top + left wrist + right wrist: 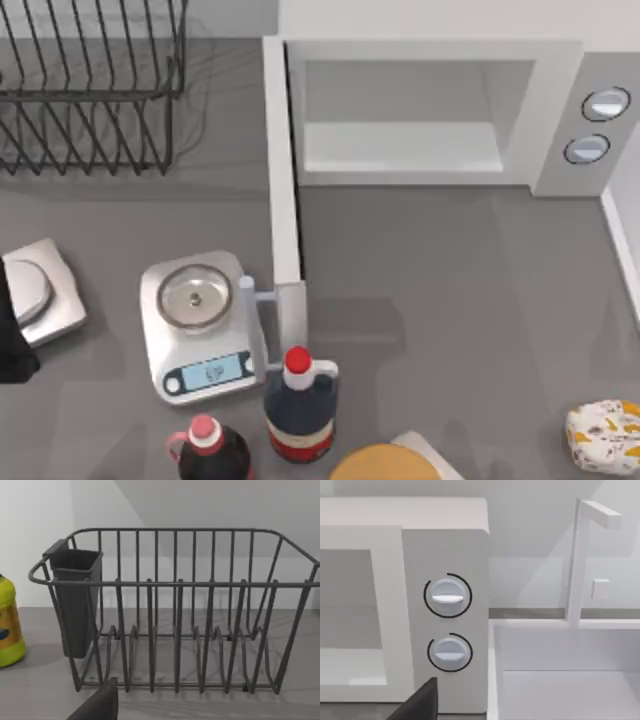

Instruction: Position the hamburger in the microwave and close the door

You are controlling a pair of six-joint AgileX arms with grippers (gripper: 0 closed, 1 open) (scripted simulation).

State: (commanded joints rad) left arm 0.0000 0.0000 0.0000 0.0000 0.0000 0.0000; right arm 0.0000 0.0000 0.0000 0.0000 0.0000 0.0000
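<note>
The hamburger (605, 436), a cream-white wrapped lump with orange-yellow patches, lies on the table at the front right corner. The microwave (440, 60) stands at the back, its pale cavity (400, 130) bare. Its dial panel (447, 620) faces the right wrist camera. The door (285, 200) stands swung wide open, reaching out toward the table's front, with its bar handle (250, 300) on the left. My left arm (10, 345) is parked at the left edge, and a dark part of my left gripper (100, 705) faces the dish rack. A dark part of my right gripper (422, 702) hangs before the dials.
A wire dish rack (90, 90) stands at the back left. A kitchen scale (195, 325) sits beside the door's end, a silver scale (40, 290) further left. Two dark bottles (300, 405) (210, 450) and a tan disc (385, 465) line the front. A sink (565, 675) is to the right.
</note>
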